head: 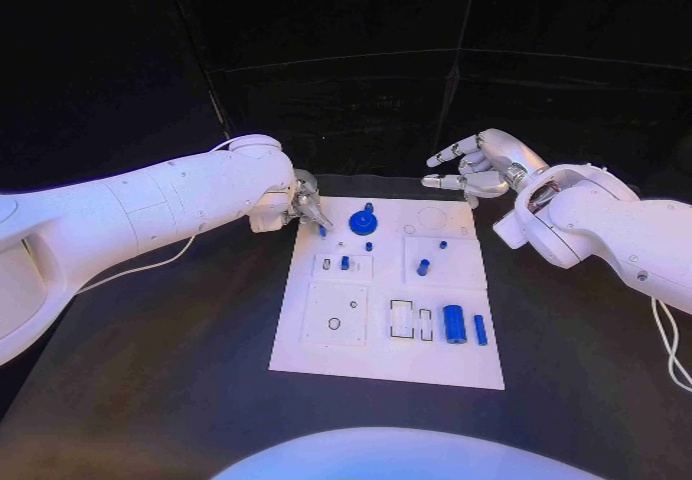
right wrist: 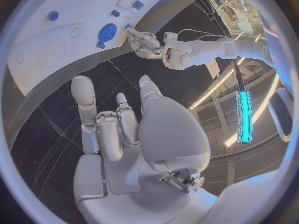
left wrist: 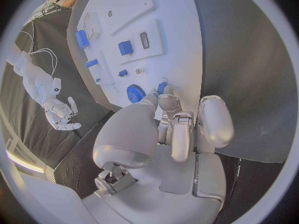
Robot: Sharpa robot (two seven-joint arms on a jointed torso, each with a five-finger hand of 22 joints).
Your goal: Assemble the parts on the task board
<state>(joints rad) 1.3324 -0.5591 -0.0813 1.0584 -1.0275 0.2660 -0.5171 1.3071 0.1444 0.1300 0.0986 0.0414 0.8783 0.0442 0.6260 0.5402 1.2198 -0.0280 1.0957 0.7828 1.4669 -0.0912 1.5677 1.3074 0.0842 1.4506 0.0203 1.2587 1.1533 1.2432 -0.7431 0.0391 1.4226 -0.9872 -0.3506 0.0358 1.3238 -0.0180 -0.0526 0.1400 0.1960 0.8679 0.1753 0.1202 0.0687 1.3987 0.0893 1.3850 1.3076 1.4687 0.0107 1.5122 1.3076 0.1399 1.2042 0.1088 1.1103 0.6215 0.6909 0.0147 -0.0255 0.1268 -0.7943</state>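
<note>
Left robot hand (head: 302, 208) at the far left corner of the task board (head: 335, 352), fingertips pinching a small blue part (left wrist: 162, 87) beside the blue gear (head: 364, 221), likely for seating. Right robot hand (head: 477, 165) spread, holding nothing, hovering over the bench (head: 159, 370) beyond the board.

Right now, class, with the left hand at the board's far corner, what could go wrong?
1. The left hand works close to a small blue part beside the blue gear; its fingers might knock either.
2. Pressing there may shift the task board.
3. The right hand hovers open, steadying nothing.
</note>
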